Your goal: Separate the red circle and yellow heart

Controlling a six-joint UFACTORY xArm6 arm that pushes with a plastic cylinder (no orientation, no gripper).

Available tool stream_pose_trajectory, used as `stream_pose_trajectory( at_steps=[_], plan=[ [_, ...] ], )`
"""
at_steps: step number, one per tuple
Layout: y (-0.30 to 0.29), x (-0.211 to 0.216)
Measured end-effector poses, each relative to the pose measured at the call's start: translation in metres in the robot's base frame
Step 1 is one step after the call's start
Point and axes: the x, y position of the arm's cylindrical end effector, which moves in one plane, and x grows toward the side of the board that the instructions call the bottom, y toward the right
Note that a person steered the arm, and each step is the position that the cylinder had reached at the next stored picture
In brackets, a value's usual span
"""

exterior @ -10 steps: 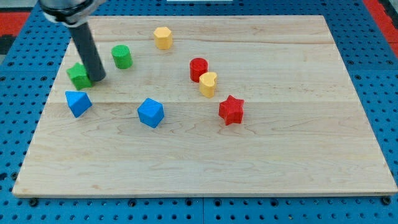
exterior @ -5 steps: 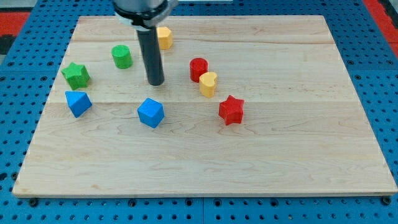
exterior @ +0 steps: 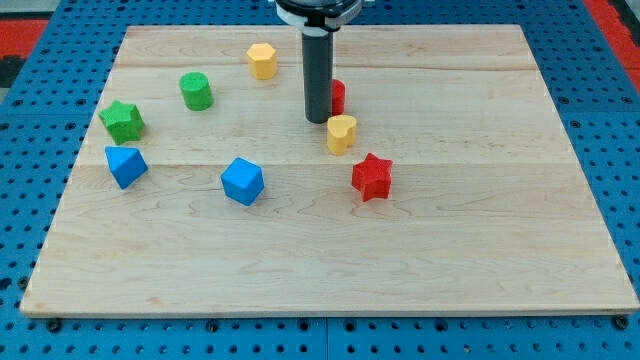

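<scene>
The red circle (exterior: pixel 339 96) stands on the wooden board (exterior: pixel 480 200) above centre, mostly hidden behind my rod. The yellow heart (exterior: pixel 341 133) sits just below it, close to it. My tip (exterior: pixel 317 119) is down on the board right beside the red circle's left side and just up-left of the yellow heart.
A red star (exterior: pixel 372 176) lies below-right of the heart. A blue block (exterior: pixel 242 181) is at centre left, another blue block (exterior: pixel 125 165) at far left. A green star (exterior: pixel 122 121), a green cylinder (exterior: pixel 196 91) and a yellow hexagon (exterior: pixel 262 60) lie at upper left.
My tip has swept from the green star at the left across to the right, ending against the red circle. The red circle and the yellow heart have moved slightly to the right.
</scene>
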Motion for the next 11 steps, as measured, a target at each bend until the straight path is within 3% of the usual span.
stream_pose_trajectory(
  at_steps=[3, 5, 7, 9, 10, 11],
  plan=[
    [0.042, 0.022],
    [0.122, 0.022],
    [0.075, -0.039],
    [0.024, -0.043],
    [0.083, -0.026],
    [0.142, 0.018]
  ],
)
